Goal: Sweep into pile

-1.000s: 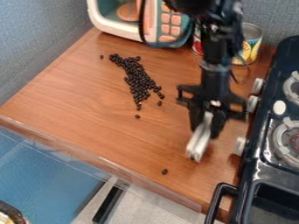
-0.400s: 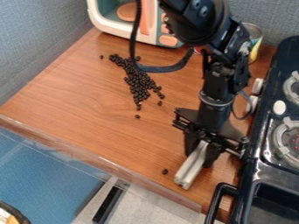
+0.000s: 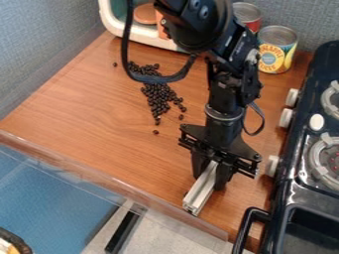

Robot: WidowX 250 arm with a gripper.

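Wooden counter (image 3: 86, 106), dark beans (image 3: 159, 97), toy microwave (image 3: 134, 33) holding orange disc (image 3: 145, 15), pincer (image 3: 209, 179) clamped on pale bar (image 3: 197, 197)

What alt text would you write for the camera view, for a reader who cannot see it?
A black end effector grips a pale bar at the front of a wooden counter. Farther back lies a loose streak of small dark beans; a black toy stove stands at right, two cans behind.

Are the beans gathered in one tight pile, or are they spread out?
Spread out: most beans lie in a long, loose patch on the counter, and a few single ones sit apart from it.
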